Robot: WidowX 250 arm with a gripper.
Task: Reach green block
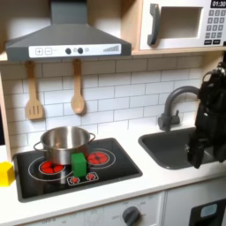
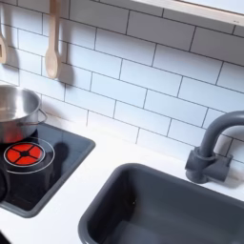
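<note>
While arm [image 1: 207, 119] blurs over sink [image 1: 172, 146] | green block [image 1: 79, 164] well apart, on stove [image 1: 115, 166]

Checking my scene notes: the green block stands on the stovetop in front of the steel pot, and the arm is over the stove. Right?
Not quite. In the first exterior view the arm is over the sink, not the stove. The green block does stand on the stovetop in front of the steel pot.

Steel pot [image 1: 64, 144] on black stovetop [image 1: 124, 161], rear-left burner. Yellow block [image 1: 6, 173] at 9 o'clock off stove, on counter. Sink [image 2: 172, 205] w/ dark faucet [image 2: 212, 148] at 3 o'clock. Two wooden utensils [image 1: 78, 95] hang on tile wall, microwave [image 1: 181, 25] up at 1 o'clock.
</note>
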